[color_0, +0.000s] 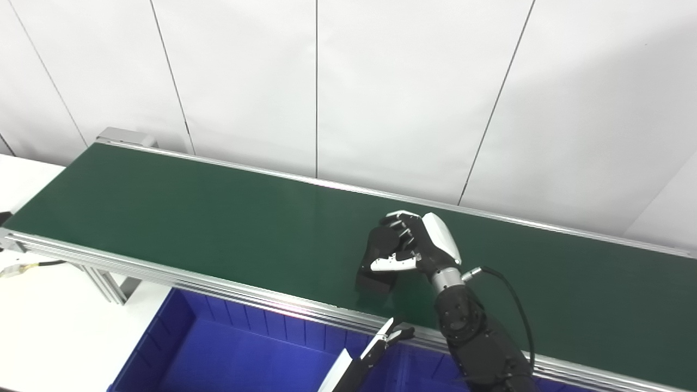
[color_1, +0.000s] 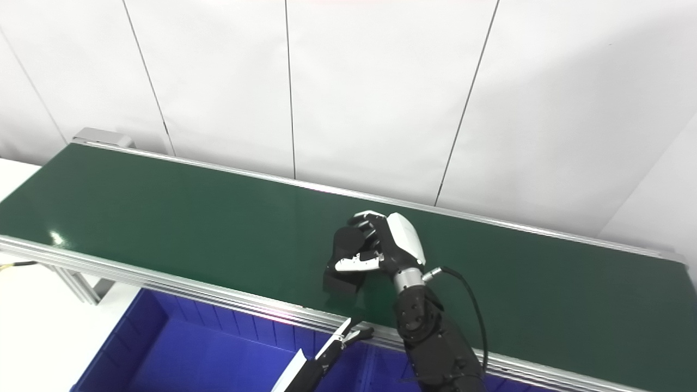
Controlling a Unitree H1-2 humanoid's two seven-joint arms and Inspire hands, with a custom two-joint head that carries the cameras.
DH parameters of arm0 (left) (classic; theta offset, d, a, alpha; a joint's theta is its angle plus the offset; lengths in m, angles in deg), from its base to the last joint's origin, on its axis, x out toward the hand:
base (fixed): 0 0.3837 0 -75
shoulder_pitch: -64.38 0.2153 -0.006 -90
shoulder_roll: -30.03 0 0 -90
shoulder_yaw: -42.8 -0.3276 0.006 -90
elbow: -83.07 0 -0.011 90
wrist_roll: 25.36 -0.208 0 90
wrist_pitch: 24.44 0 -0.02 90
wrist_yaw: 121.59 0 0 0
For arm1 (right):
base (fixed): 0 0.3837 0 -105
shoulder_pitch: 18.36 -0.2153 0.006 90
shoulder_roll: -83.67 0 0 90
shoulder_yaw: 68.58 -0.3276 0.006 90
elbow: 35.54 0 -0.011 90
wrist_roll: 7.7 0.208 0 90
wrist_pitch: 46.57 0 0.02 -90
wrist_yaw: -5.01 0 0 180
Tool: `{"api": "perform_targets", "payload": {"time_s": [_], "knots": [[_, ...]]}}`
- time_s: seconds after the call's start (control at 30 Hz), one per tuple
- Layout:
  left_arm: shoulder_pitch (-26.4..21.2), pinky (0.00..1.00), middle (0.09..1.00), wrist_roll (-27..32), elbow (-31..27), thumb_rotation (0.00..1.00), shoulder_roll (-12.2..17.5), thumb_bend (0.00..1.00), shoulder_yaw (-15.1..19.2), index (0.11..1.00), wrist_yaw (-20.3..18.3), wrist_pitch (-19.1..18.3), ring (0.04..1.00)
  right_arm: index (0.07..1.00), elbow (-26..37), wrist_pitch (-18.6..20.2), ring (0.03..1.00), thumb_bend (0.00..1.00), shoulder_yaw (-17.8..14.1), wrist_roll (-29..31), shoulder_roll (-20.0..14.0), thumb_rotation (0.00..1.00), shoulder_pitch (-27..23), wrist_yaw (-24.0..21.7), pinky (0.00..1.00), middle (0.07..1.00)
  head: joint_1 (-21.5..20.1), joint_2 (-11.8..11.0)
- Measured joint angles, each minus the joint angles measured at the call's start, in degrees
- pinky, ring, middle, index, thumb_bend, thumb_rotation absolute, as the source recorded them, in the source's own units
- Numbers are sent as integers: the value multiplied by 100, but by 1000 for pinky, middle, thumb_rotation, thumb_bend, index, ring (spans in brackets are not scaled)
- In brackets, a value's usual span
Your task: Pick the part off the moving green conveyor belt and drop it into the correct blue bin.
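White wall panels stand behind the green conveyor belt (color_0: 228, 218). On the belt, toward its near rail, the right hand (color_0: 414, 245) is open around the black part (color_0: 378, 261), which looks to touch the belt. Below the near rail sits the blue bin (color_0: 218, 348). The left hand (color_0: 381, 343) shows plainly over the bin, open and empty.

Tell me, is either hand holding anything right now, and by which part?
The right hand is still open around the black part over the green conveyor belt, fingers and thumb not yet closed on its upper end. The left hand, low by the blue bin, appears empty.
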Motion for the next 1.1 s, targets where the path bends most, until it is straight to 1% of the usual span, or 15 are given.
{"api": "perform_targets", "payload": {"time_s": [0.1,0.13,0.2,0.5,0.7,0.73,0.77,0.8,0.87,1.0,1.03,1.1], "knots": [[8,981,901,4,-1,1000,-9,920,24,989,-6,0,939,484,-23,-5,294,526,7,8,-2,0,0,73,237,475,-17,0],[8,981,901,4,-1,1000,-9,916,25,988,-7,0,938,515,-26,-5,301,521,10,13,-14,0,0,74,241,445,-26,0],[8,980,900,3,-1,1000,-9,915,25,987,-7,0,938,531,-26,-6,309,519,14,21,-31,0,0,75,245,432,-26,0],[13,992,900,0,-1,1000,-15,915,41,986,-8,0,938,533,-25,-59,310,519,67,20,-145,0,0,82,239,428,-26,0],[13,993,899,4,-1,1000,-17,920,49,986,-15,0,940,534,17,-56,309,519,94,17,-201,0,1,72,238,427,-132,18],[13,990,903,5,-1,1000,-18,911,50,990,-18,0,940,510,27,-55,303,523,97,18,-211,0,2,69,237,450,-132,18],[13,989,905,3,-1,1000,-18,905,50,993,-20,0,938,498,81,-51,301,525,104,16,-227,0,18,59,237,463,-236,35],[12,993,906,2,-1,1000,-18,906,50,995,-22,0,937,525,165,-48,302,520,104,14,-249,0,48,18,238,436,-298,44],[12,999,906,3,-1,1000,-20,919,53,996,-24,0,941,532,340,-44,305,519,109,17,-273,0,140,-65,236,427,-316,53],[3,1000,902,4,0,1000,-46,913,84,993,-41,0,939,532,943,-47,302,519,11,67,-386,0,506,-178,228,424,-369,96],[1,1000,905,5,0,1000,-49,926,91,997,-41,0,945,534,1121,-47,297,518,-13,71,-429,0,587,-190,228,424,-491,158],[-1,1000,911,10,-1,1000,-55,931,106,1000,-46,0,949,534,1454,-47,300,518,-89,106,-573,0,723,-274,231,428,-518,167]]}}
